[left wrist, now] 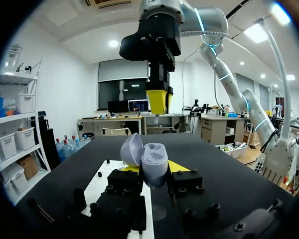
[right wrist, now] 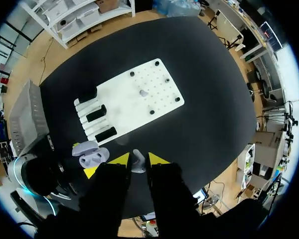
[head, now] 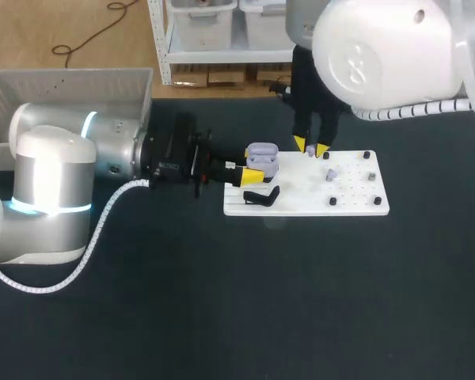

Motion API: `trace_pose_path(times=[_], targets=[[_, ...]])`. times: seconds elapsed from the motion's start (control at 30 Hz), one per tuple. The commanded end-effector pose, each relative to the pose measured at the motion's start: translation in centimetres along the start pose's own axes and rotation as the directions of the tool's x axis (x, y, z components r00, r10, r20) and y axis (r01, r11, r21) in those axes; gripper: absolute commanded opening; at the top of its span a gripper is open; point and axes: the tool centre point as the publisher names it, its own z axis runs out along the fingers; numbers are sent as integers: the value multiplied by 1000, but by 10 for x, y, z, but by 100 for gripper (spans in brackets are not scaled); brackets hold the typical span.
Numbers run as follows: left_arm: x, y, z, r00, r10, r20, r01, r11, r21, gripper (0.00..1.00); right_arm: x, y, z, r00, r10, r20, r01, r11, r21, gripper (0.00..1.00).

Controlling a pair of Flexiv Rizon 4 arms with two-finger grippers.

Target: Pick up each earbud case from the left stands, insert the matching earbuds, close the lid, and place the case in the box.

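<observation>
The left pincer [left wrist: 154, 169] pinched the lilac earbud case [left wrist: 154, 168] upright at the white board's [head: 356, 199] left end, mouth up, lid [left wrist: 131, 149] swung aside. The right wrist view clearly showed the right pincer [right wrist: 138, 160] clamping an earbud [right wrist: 138, 164].

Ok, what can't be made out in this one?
- Head view: grey plastic box interior, partly hidden by left arm.
- Left wrist view: open lavender earbud case sockets, too blurred to tell if filled.
- Head view: details of small lavender earbud between right fingers, too small.
</observation>
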Motion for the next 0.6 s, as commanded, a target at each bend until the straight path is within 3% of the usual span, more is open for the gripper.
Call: trace_pose_path(times=[0.03, 0.33, 0.6], targets=[[3, -3, 4, 1000, 25, -4, -25, 1000, -4, 0, 2, -4, 0, 1000, 2, 7, -2, 1000, -7, 0], [6, -6, 10, 999, 40, -10, -40, 999, 1, 0, 2, -4, 0, 1000, 2, 7, -2, 1000, -7, 0], [10, -4, 14, 999, 49, -17, -49, 999, 1, 0, 15, 19, -5, 999, 14, 43, -17, 996, 90, 0]])
